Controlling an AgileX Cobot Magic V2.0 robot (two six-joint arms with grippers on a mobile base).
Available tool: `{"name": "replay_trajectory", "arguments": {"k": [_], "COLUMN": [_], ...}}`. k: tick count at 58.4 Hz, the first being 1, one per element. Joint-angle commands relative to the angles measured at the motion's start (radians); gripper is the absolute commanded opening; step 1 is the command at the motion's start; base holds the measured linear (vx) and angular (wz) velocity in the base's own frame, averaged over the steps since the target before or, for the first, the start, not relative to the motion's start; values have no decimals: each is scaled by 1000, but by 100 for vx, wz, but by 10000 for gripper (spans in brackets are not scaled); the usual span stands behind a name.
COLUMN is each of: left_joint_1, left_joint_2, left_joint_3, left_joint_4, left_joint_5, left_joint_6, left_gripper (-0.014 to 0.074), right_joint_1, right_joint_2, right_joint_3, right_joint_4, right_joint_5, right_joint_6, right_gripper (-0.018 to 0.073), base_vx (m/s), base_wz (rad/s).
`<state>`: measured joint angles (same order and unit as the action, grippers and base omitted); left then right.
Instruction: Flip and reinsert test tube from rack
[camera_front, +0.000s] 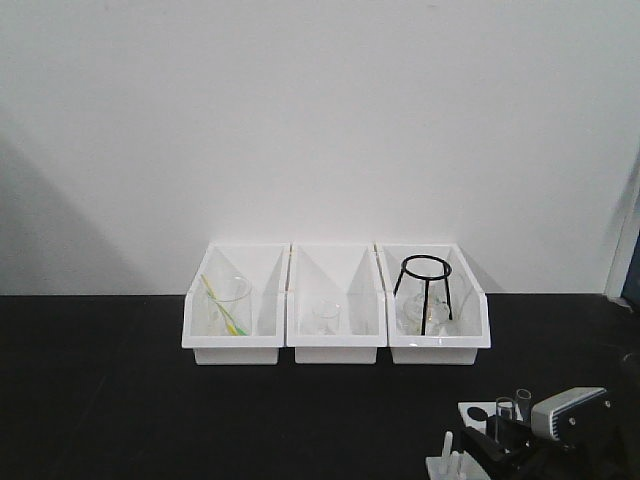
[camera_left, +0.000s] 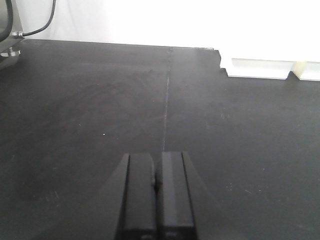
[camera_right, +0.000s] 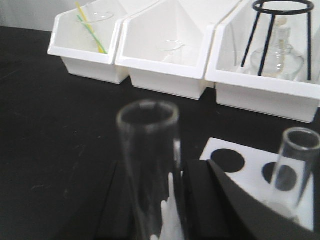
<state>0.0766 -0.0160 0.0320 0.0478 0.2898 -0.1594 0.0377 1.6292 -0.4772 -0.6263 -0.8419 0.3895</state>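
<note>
Right end effector (camera_right: 160, 200) low beside rack (camera_right: 250, 165), clamped on upright test tube (camera_right: 150, 165). Left end effector (camera_left: 156, 195) clenched, empty, low over table (camera_left: 100, 100).

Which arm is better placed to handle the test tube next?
Right. The right gripper already brackets the test tube beside the rack; whether it grips is unclear. The left gripper is shut over bare table, with no tube in view.

My right gripper (camera_right: 165, 210) blurs around the test tube (camera_right: 150, 165); the frame edge cuts its base and the rack (camera_right: 250, 165).
</note>
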Motion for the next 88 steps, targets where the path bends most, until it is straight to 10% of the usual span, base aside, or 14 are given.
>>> {"name": "replay_trajectory", "arguments": {"k": [1, 25, 47, 88], "left_joint_1": [-7, -7, -7, -7], "left_joint_2": [-10, -10, -10, -10], "left_joint_3": [0, 0, 0, 0], "left_joint_4": [-4, -4, -4, -4], "left_joint_5": [-87, -87, -87, -87], "left_joint_6": [0, 0, 0, 0], "left_gripper": [-6, -6, -6, -6], "right_joint_1": [-5, -5, -5, -5], "right_joint_2": [-30, -333, -948, -1370], "right_joint_3": [-26, -26, -30, -29], "right_joint_4": [-6, -14, -152, -66], "right_joint_5": [-98, -87, 408, 556], "right_joint_6": [1, 47, 392, 337], "right_gripper": [401, 508, 508, 418], "base_vx": [0, 0, 0, 0], "base_wz": [0, 0, 0, 0]}}
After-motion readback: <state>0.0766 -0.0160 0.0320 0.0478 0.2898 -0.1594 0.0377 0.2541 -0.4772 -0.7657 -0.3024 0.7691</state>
